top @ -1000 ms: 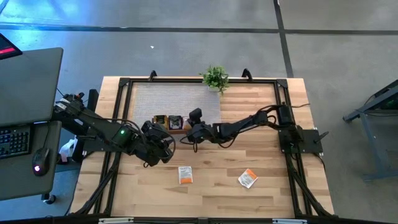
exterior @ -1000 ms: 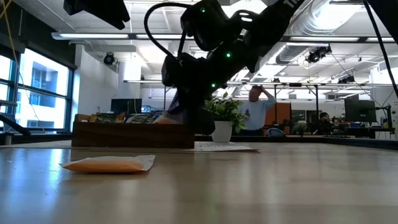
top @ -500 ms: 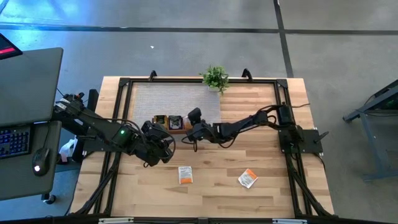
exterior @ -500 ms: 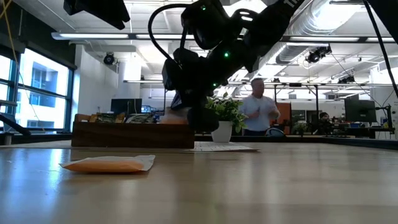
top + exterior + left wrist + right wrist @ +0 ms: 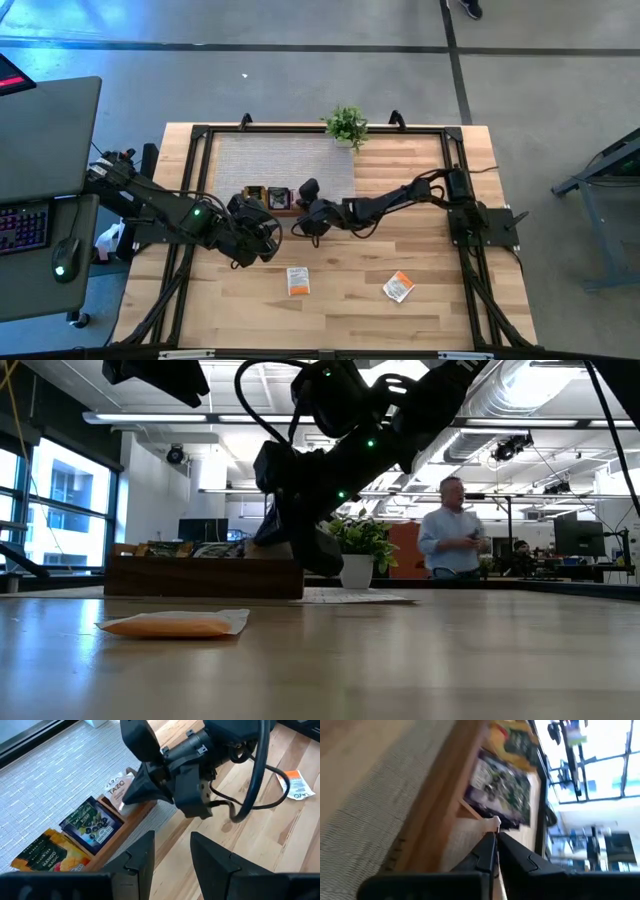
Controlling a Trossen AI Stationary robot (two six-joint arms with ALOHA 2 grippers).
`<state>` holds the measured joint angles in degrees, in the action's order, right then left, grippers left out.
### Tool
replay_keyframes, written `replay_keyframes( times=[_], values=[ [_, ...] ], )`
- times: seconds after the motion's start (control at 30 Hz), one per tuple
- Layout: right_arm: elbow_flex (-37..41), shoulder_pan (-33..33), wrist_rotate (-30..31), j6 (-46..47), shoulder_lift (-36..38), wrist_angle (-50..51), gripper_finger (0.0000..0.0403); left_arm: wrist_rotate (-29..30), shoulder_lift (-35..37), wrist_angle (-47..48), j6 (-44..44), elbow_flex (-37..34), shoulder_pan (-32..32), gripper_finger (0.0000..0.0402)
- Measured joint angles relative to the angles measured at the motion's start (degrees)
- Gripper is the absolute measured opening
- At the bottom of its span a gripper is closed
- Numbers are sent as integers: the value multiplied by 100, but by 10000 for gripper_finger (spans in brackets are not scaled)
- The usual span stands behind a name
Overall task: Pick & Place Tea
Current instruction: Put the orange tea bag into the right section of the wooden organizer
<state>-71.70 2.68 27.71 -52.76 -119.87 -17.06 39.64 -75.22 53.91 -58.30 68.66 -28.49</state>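
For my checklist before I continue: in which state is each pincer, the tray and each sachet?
right pincer: shut on white sachet, at wooden tray.
left pincer: open, empty.
wooden tray: holds upright sachets.
middle sachet: flat on table.
right-hand sachet: flat on table.

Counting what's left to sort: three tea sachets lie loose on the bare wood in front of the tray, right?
Not three: two. The high view shows one orange-and-white sachet and a second sachet loose on the wood in front of the tray.
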Motion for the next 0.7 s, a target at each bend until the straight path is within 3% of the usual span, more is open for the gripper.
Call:
replay_keyframes(
  times=[0.37,0.7],
  values=[
    [0,34,925,630,0,2,90,0,0,0,-2,0,0,124],
    [2,417,751,892,225,73,114,0,0,-38,-2,0,0,124]
  ],
)
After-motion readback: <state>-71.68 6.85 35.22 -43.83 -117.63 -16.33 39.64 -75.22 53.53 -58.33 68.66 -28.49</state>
